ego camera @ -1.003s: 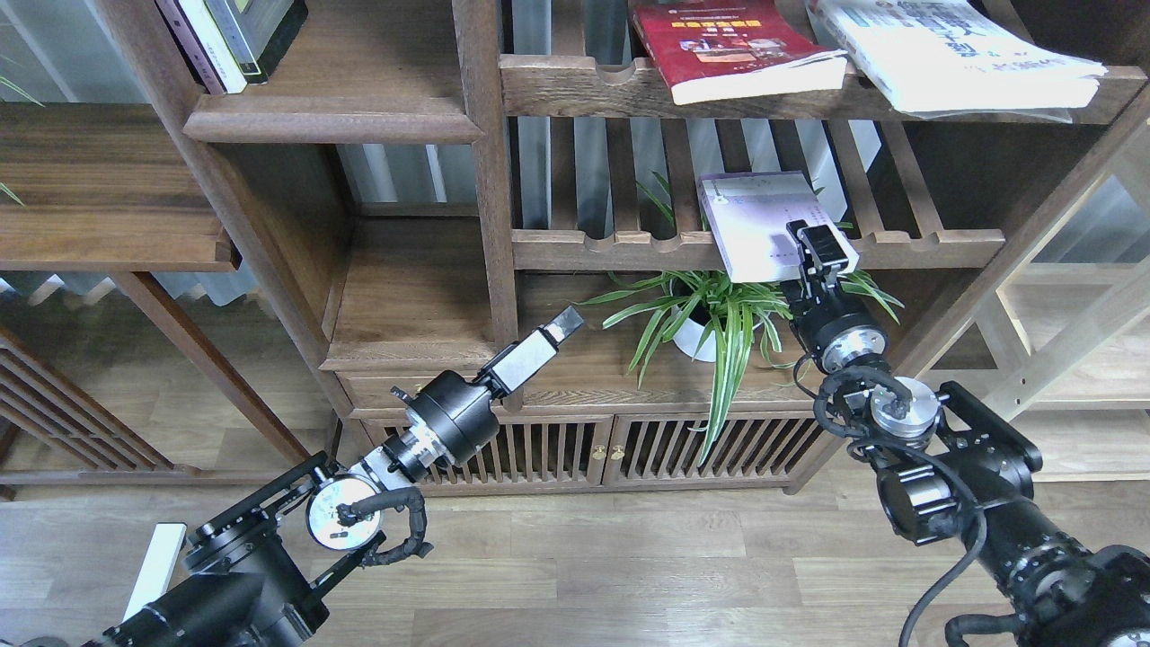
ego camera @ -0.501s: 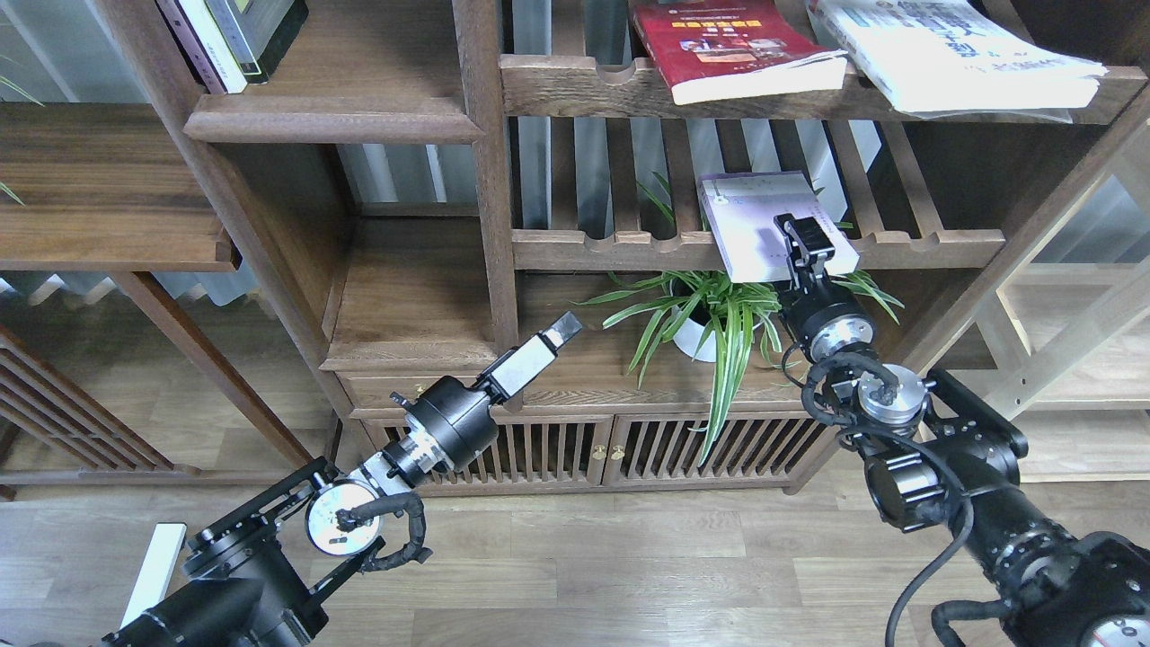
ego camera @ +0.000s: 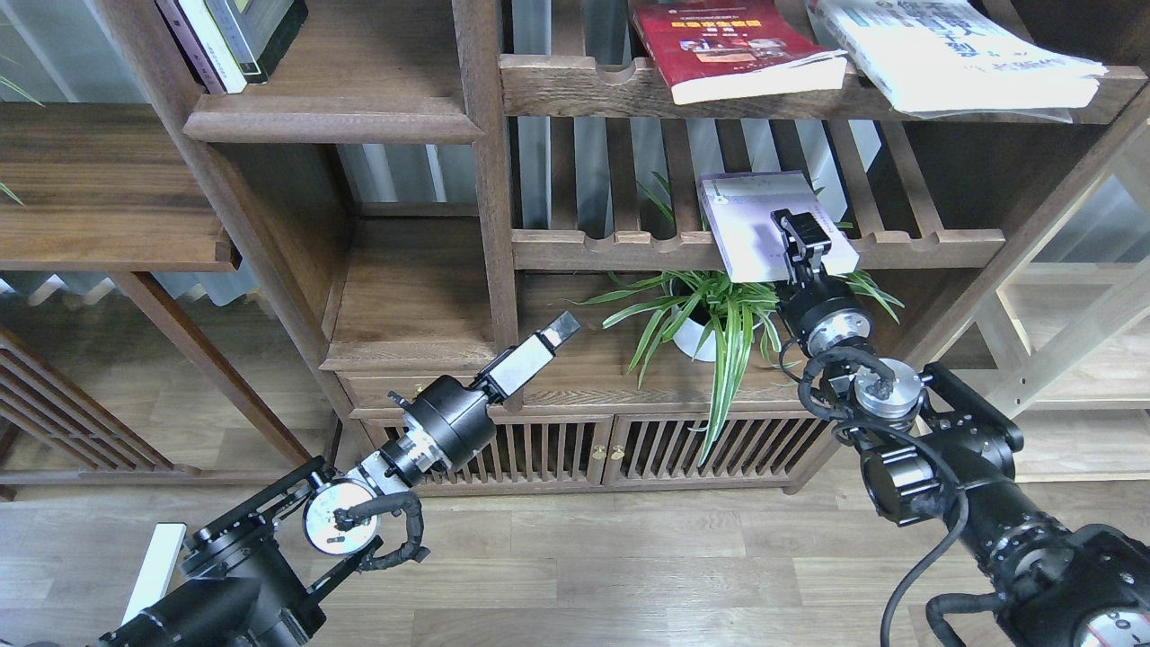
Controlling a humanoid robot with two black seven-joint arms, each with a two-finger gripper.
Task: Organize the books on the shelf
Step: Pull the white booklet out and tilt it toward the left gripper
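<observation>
Dark bookcase (ego camera: pixel 490 171); right gripper (ego camera: pixel 802 235) pinches lavender book (ego camera: pixel 764 225) at its near edge on slatted rack (ego camera: pixel 755 247), likely to pull it out. Left gripper (ego camera: pixel 561 328) idle, opening unclear.

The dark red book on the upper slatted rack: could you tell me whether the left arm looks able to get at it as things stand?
Probably, though not from its present pose. The left gripper sits low by the centre post, well below the dark red book, whose front edge overhangs the upper rack. The air between looks free; whether the arm stretches that far is uncertain.
</observation>
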